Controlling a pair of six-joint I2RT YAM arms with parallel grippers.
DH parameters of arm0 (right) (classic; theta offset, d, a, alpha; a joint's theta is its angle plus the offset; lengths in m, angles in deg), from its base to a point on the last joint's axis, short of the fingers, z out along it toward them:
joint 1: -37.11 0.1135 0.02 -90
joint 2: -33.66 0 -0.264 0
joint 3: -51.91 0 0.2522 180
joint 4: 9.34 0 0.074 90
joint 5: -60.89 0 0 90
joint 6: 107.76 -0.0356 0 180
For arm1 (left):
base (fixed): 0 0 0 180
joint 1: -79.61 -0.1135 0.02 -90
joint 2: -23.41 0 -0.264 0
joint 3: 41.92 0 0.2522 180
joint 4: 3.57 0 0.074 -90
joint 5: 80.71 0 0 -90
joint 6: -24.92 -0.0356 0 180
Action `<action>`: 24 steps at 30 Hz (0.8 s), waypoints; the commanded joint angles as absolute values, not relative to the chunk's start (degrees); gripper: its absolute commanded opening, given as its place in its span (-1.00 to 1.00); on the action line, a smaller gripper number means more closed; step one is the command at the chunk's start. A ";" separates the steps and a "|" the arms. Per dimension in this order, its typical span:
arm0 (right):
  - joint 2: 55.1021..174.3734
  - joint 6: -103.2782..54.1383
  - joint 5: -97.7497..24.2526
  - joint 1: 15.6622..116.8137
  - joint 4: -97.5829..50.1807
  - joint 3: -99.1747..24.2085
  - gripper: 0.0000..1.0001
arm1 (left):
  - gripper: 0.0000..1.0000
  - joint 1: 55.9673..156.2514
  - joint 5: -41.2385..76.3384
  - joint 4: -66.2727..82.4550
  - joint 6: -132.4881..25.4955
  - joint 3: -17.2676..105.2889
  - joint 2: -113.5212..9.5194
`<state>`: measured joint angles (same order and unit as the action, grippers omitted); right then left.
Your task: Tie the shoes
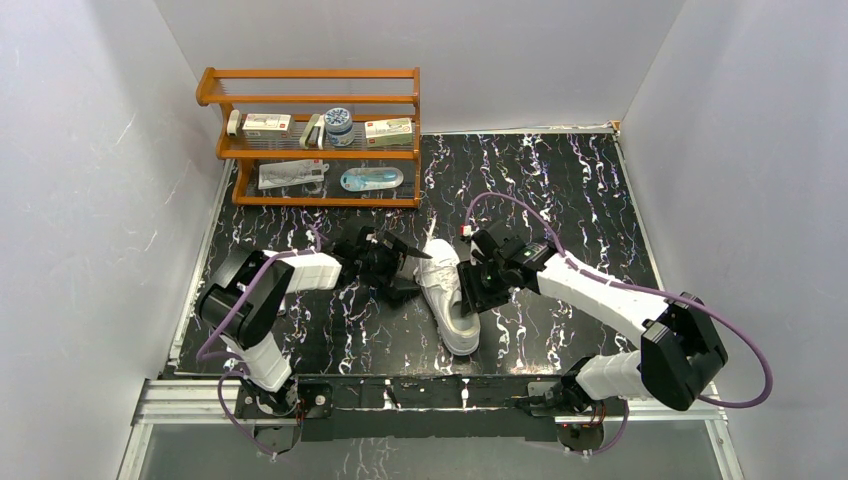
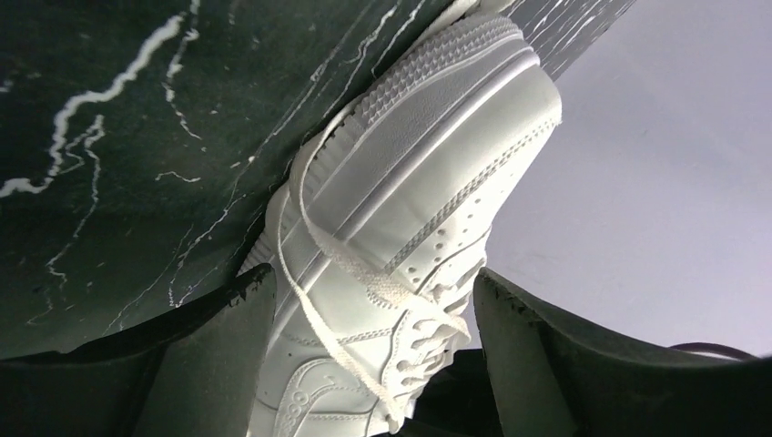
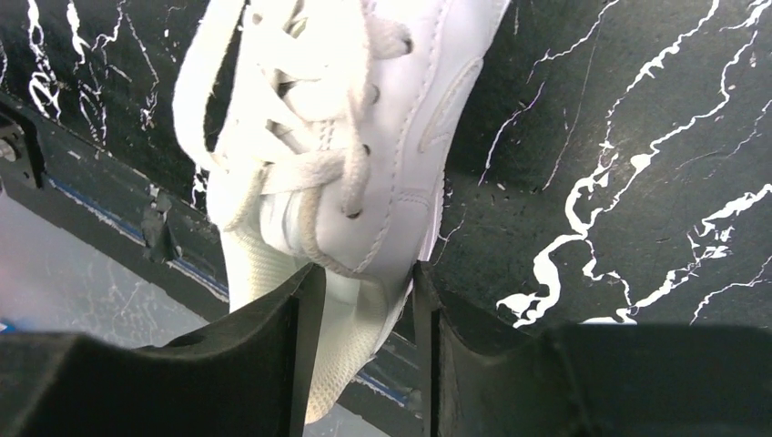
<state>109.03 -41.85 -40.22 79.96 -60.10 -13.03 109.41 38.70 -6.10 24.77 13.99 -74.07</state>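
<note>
A white sneaker [image 1: 448, 295] lies mid-table, toe to the far side, heel towards the near edge. My left gripper [image 1: 403, 264] is at its left side, open. In the left wrist view the open left gripper [image 2: 373, 278] straddles the shoe's flank [image 2: 428, 182], and a loose lace [image 2: 314, 305] hangs across it, untouched by either finger. My right gripper [image 1: 472, 288] is at the shoe's right side. In the right wrist view the right gripper [image 3: 364, 273] pinches the collar wall [image 3: 364, 309] near the laces. One finger is inside on the mesh lining, the other outside. The crossed laces [image 3: 300, 137] lie loose.
A wooden rack [image 1: 310, 140] with boxes, a jar and packets stands at the back left. White walls close in the left, right and far sides. A metal rail [image 1: 430, 395] runs along the near edge just behind the heel.
</note>
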 commanded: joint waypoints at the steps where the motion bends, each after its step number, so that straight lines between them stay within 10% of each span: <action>1: 108.32 -44.67 -37.73 81.22 -55.40 -12.14 -0.08 | 0.48 109.95 37.15 -12.76 33.43 11.76 -74.62; 9: 108.91 -46.66 -35.19 82.30 -55.20 -12.47 -0.21 | 0.26 113.18 35.14 -14.36 40.05 10.25 -76.03; 15: 109.90 -45.88 -34.11 83.34 -55.92 -13.52 -0.34 | -0.28 113.18 34.14 -11.51 38.65 13.62 -77.71; 19: 110.16 -46.26 -32.31 83.34 -56.79 -13.52 -1.00 | -1.00 112.81 30.21 -6.62 36.78 13.63 -67.62; 24: 109.73 -45.14 -33.88 83.34 -54.58 -13.41 -1.00 | -1.00 111.34 30.51 5.42 23.60 25.26 -61.68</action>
